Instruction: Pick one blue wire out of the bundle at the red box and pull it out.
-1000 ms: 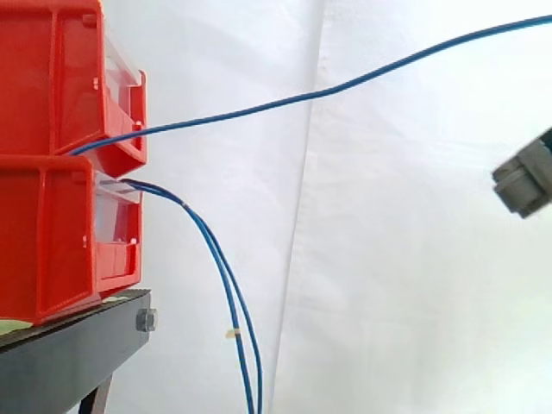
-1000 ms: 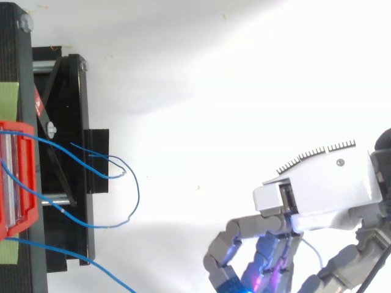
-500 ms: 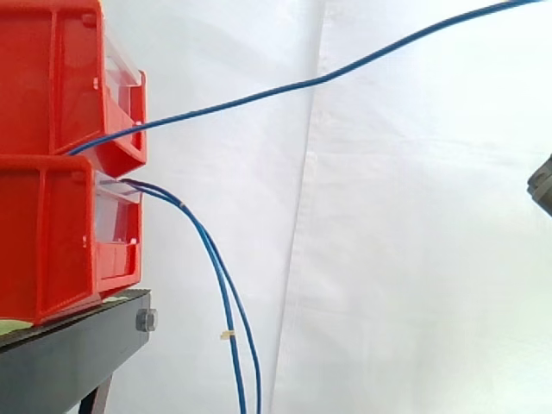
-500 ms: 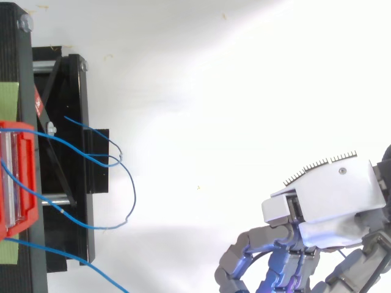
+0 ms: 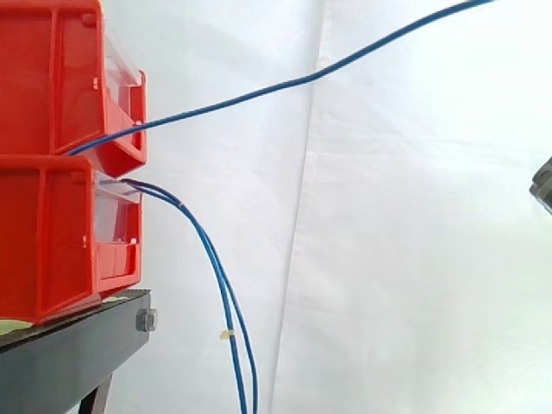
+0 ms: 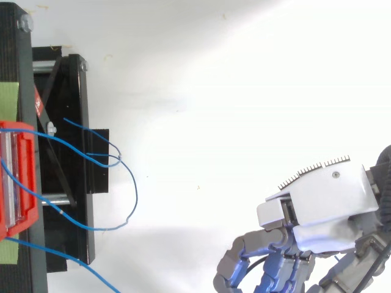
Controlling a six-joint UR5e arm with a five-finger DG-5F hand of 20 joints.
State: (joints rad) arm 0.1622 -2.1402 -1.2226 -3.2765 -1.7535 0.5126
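Two red bins [image 5: 52, 78] are stacked on a black stand [image 5: 69, 362] at the left. One blue wire [image 5: 302, 79] leaves the upper bin and runs taut up to the right, off the top edge. From above, this wire [image 6: 73, 261] slants away from the red bin [image 6: 15, 177] toward the bottom edge. My hand [image 6: 324, 207] sits at the bottom right, far from the bins, its fingers curled down around the wire; the pinch itself is partly cut off. A sliver of the hand [image 5: 543, 185] shows at the right edge in the side view.
Two more blue wires [image 5: 220, 285] droop from the lower bin down past the stand. Seen from above, their loose loops [image 6: 122, 183] curl just right of the black stand [image 6: 67, 159]. A white curtain backs the scene, with open room between bins and hand.
The hand has drawn back to the right, almost leaving the side view. The taut wire's far end has risen higher. The loose wire loops have shifted slightly near the stand.
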